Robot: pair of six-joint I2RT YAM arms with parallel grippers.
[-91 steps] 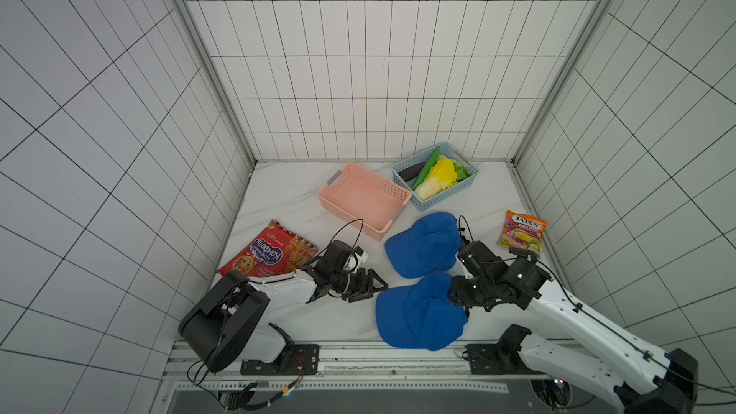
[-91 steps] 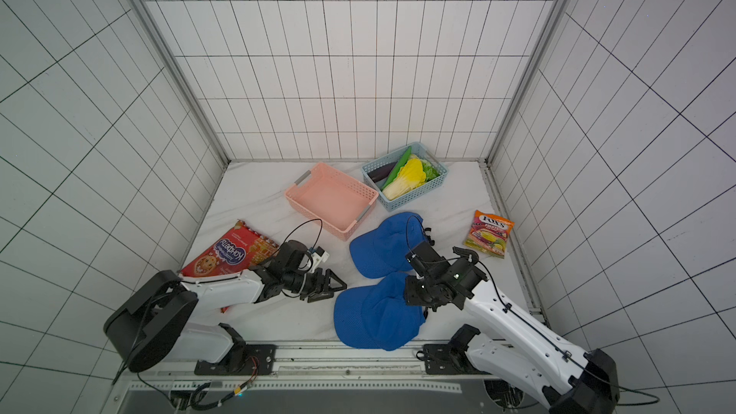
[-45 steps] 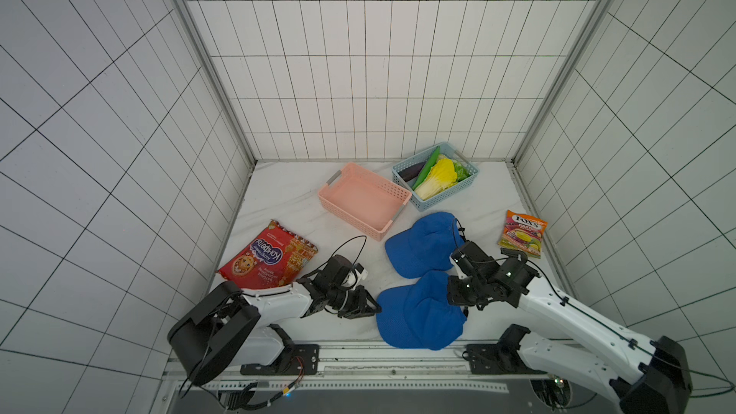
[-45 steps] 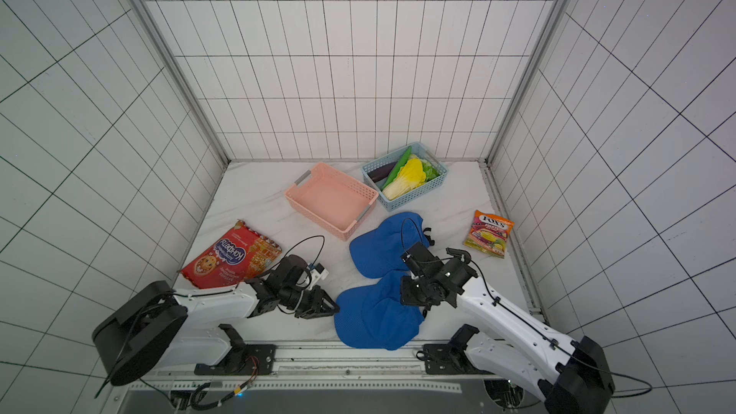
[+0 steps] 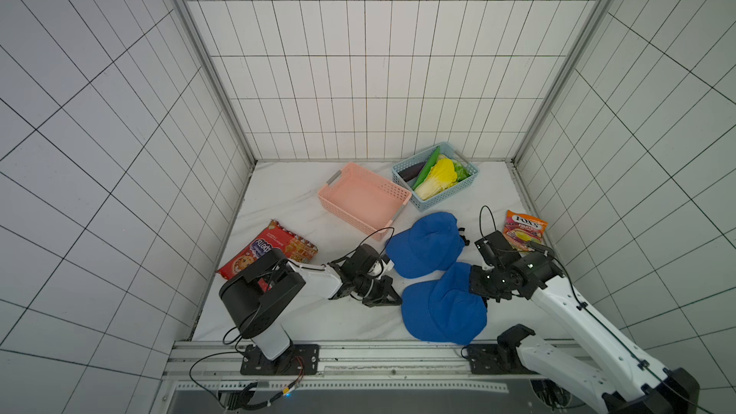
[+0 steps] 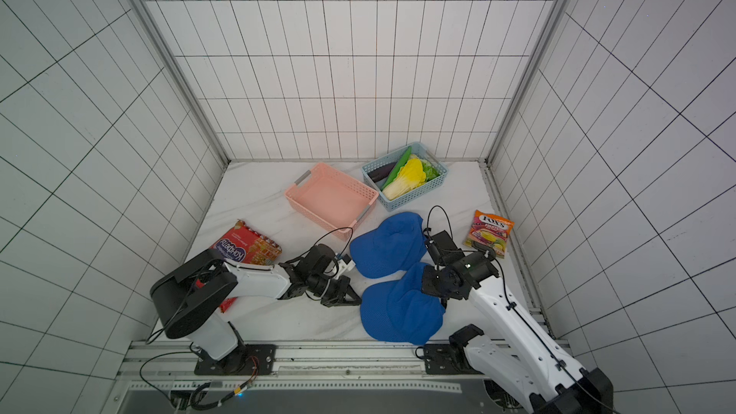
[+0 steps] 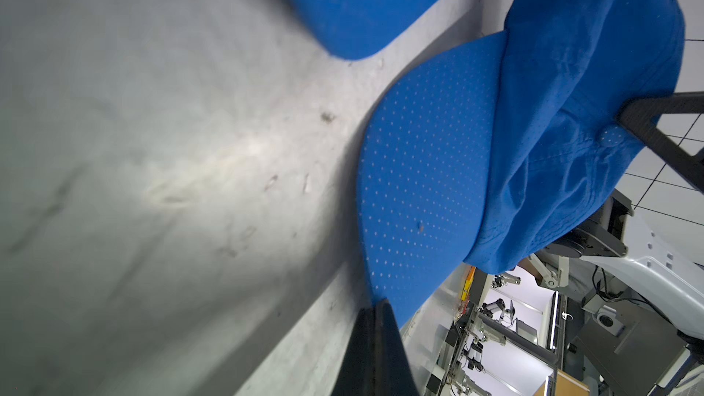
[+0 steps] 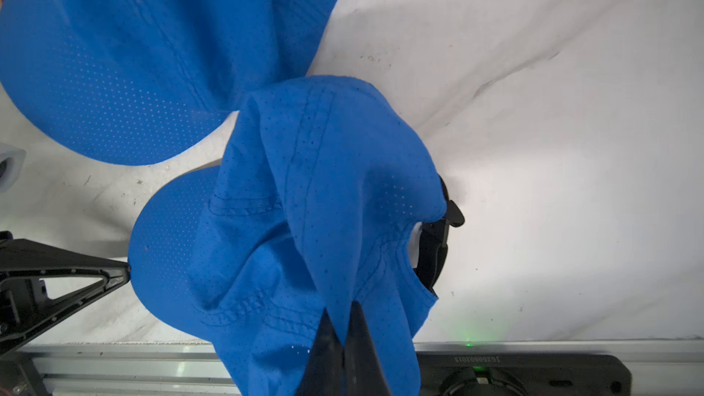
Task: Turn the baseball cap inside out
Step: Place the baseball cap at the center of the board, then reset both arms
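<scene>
At the front of the counter [image 5: 318,324], the cap [image 5: 438,312] lies against a second cap [image 5: 426,244]. The left pincer [image 7: 377,310] is closed on the front cap's brim edge; the right pincer [image 8: 343,321] pinches its crown.

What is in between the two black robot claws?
The nearer blue mesh baseball cap, seen in both top views. The left gripper pinches its brim edge; the right gripper pinches its crown fabric.
</scene>
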